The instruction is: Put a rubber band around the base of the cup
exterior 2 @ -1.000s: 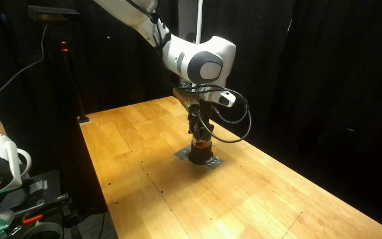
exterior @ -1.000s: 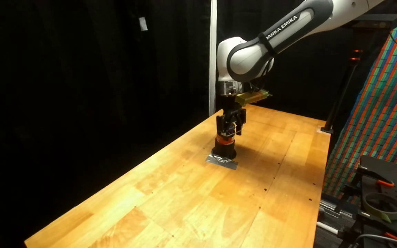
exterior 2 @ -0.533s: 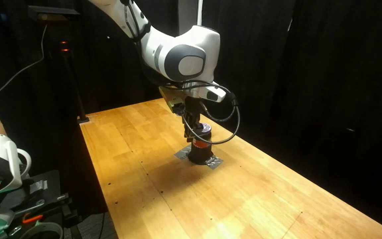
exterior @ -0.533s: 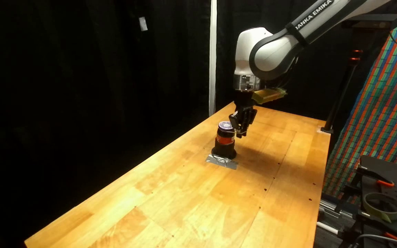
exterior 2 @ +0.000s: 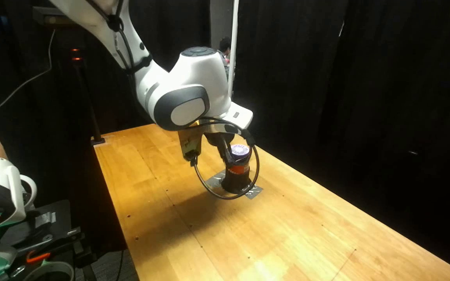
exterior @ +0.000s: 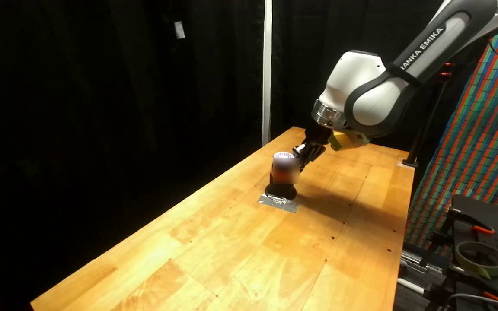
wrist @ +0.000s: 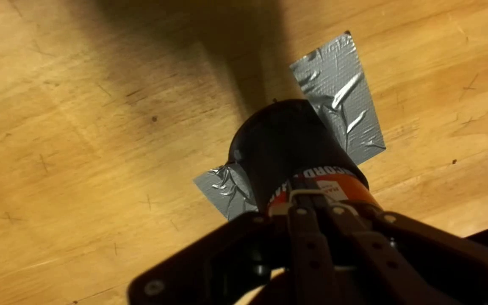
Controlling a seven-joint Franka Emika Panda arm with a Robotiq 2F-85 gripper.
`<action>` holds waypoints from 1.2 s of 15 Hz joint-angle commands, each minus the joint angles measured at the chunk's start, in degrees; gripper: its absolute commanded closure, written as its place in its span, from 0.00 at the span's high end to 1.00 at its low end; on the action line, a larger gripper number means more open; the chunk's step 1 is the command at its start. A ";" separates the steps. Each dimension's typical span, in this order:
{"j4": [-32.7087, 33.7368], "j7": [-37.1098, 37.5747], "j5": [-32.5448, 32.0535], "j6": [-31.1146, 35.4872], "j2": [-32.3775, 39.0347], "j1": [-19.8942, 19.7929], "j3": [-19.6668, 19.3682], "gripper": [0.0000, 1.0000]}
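Arm [exterior: 357, 82] is white, smooth, rounded. Dark grey cap [exterior 2: 162, 112] at one joint, paler disc [exterior 2: 188, 111] set in it. Side lettering [exterior: 420, 49] reads "RANKA EMIKA", pale capitals on black; black strap [exterior: 403, 75] wraps close by. Shiny metal ring [exterior: 328, 115], then a yellow-green block [exterior: 347, 140]. In an exterior view, black cable [exterior 2: 226, 198] forms a wide loop. Tool [wrist: 311, 195] is black: narrow bars [wrist: 305, 235], pale round screws [wrist: 155, 287], small dark holes [wrist: 311, 245].

Black curtains [exterior: 123, 108], pale pole [exterior: 267, 77], wooden table [exterior: 249, 259], multicoloured checked backdrop [exterior: 476, 138]
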 commanded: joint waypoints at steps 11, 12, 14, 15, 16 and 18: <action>-16.53 2.26 2.47 41.09 0.44 -3.08 7.41 0.05; -17.13 2.18 2.15 42.96 0.76 -3.12 7.37 0.05; -18.24 1.98 2.23 46.64 1.22 -2.75 6.88 0.05; -18.69 2.06 2.18 48.35 1.53 -2.73 6.76 0.05; -19.03 2.20 2.24 50.23 1.92 -2.67 6.69 0.05; -19.50 2.19 2.42 54.41 2.97 -2.46 6.43 0.05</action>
